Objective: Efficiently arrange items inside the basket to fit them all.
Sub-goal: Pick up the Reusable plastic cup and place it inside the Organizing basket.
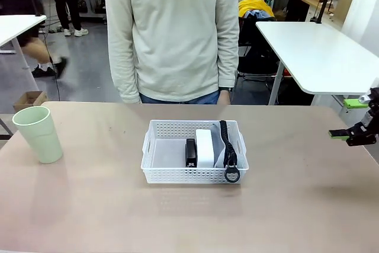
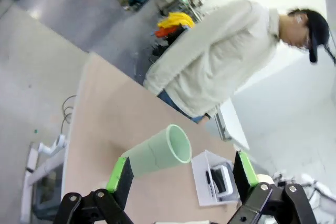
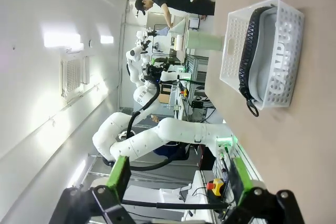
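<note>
Our left gripper [image 2: 182, 167] and right gripper [image 3: 179, 171] both stand spread, holding nothing. The pale green plastic cup [image 1: 38, 133] waits upright on the table [image 1: 284, 205], well left of the shallow white perforated plastic basket [image 1: 153, 170] (black stapler [image 1: 190, 153], small white rectangular box [image 1: 205, 147] and grey "CAMPUS" zip pouch [image 3: 275, 59] crowd its right half). We fear a high nudge toppling the cup, or setting it on the stapler.

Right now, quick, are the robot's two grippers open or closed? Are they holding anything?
Left gripper: open, holding nothing.
Right gripper: open, holding nothing.
</note>
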`<control>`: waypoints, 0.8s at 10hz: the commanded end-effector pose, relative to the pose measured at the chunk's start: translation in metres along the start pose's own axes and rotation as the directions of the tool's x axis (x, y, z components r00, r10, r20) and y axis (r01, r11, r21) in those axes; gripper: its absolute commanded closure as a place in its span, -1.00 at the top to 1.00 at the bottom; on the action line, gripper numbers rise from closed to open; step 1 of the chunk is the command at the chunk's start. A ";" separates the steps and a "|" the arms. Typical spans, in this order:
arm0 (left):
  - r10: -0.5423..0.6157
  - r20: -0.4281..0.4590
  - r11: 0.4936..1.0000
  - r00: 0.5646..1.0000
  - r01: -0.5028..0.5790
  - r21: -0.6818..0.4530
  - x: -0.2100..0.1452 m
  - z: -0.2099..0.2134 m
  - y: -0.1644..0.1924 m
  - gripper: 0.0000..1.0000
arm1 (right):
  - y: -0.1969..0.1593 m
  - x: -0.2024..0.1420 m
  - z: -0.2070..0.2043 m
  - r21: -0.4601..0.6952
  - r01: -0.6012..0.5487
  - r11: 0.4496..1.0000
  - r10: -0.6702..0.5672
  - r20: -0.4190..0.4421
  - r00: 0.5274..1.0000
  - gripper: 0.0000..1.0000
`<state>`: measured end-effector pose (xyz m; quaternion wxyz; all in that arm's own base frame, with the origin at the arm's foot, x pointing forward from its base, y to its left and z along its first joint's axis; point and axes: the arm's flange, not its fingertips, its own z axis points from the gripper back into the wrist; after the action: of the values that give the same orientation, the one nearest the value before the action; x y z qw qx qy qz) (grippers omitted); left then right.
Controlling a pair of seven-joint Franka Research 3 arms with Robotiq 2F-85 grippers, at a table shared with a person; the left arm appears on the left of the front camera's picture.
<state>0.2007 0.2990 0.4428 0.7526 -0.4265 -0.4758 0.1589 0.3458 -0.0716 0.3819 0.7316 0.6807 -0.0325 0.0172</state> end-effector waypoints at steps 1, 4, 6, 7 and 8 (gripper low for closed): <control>-0.226 -0.015 0.967 0.974 0.222 -0.125 0.016 0.001 -0.032 1.00 | 0.004 -0.002 0.001 0.010 -0.015 1.000 0.015 -0.001 1.000 1.00; -0.346 0.062 0.863 0.936 0.343 -0.372 0.052 -0.014 -0.083 1.00 | 0.004 -0.002 0.001 0.010 -0.015 1.000 0.015 -0.001 1.000 1.00; -0.614 0.142 0.610 0.776 0.581 -0.538 0.033 -0.045 -0.107 1.00 | 0.004 -0.002 0.001 0.010 -0.015 1.000 0.015 -0.001 1.000 1.00; -0.654 0.220 0.559 0.724 0.658 -0.505 0.025 -0.060 -0.116 1.00 | 0.004 -0.002 0.001 0.010 -0.015 1.000 0.015 -0.001 1.000 1.00; -0.640 0.282 0.545 0.715 0.681 -0.490 0.020 -0.070 -0.123 1.00 | 0.004 -0.002 0.001 0.010 -0.015 1.000 0.015 -0.001 1.000 1.00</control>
<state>0.2459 0.2090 0.5504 0.6102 -0.4267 -0.6057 -0.2804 0.3457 -0.0714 0.3822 0.7318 0.6806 -0.0324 0.0178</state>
